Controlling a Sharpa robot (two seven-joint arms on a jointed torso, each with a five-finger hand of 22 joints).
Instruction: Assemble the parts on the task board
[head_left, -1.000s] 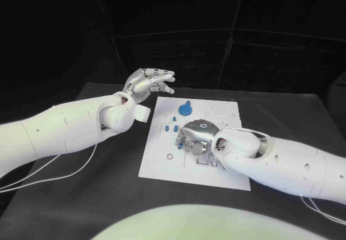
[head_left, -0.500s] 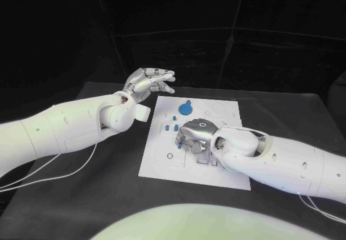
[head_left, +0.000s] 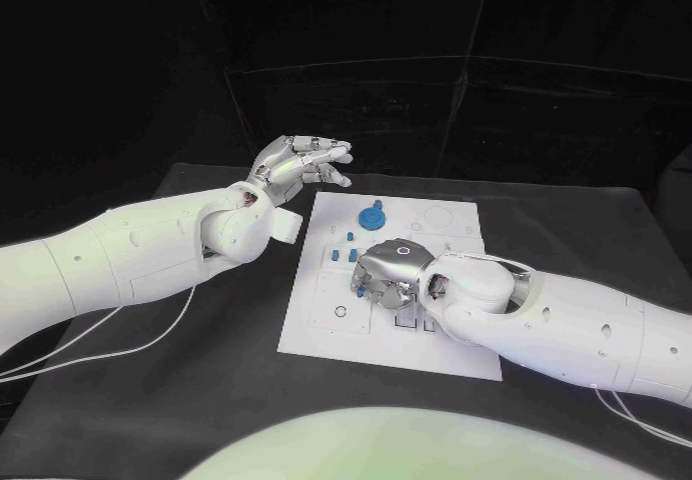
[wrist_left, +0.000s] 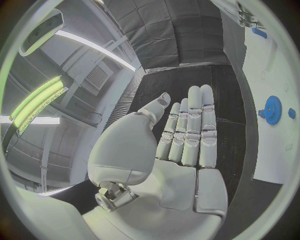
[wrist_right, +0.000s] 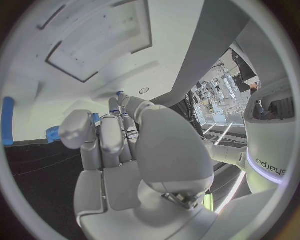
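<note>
The white task board (head_left: 325, 330) lies in the middle of the black table. A blue gear (head_left: 372, 215) sits at its far end, also seen from the left wrist as the gear (wrist_left: 272, 109). Small blue pegs (head_left: 340, 255) stand left of centre. My right hand (head_left: 387, 275) is down on the board's middle with its fingers curled in. In the right wrist view a small blue part (wrist_right: 95, 119) shows on the board beyond the fingers. A blue piece (head_left: 358, 290) shows at the fingertips. My left hand (head_left: 303, 162) hovers past the board's far left corner, its fingers (wrist_left: 190, 132) straight and empty.
Rectangular slots (head_left: 418, 322) on the board lie partly under my right wrist. A small ring outline (head_left: 339, 312) marks the board's near left. Thin cables (head_left: 144, 345) trail across the table beneath my left arm. Another blue part (wrist_right: 7, 120) lies beyond my right hand.
My right hand has crept slightly toward the board's far left while staying down on it. The left hand has held its place.
</note>
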